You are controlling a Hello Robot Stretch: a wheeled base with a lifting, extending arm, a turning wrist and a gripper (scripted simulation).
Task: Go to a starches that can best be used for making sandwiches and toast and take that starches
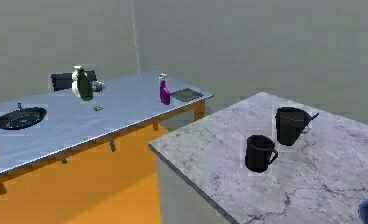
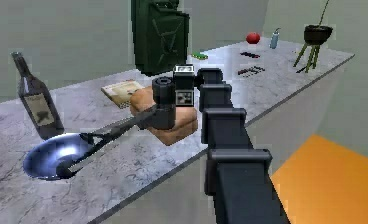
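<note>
Near the counter's (image 2: 107,190) front edge, beside the pan (image 2: 50,160), lies the bread loaf (image 2: 184,130): light, soft, easily crushed, best taken across its middle. Whether the claw (image 2: 154,116) there grips anything, I cannot tell.

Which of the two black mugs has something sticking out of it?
The farther mug, with a thin utensil poking over its rim; the nearer mug has none.

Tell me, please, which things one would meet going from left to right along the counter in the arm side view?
Along the counter: dark bottle → loaf of bread → red apple → small pale bottle → potted plant.
</note>
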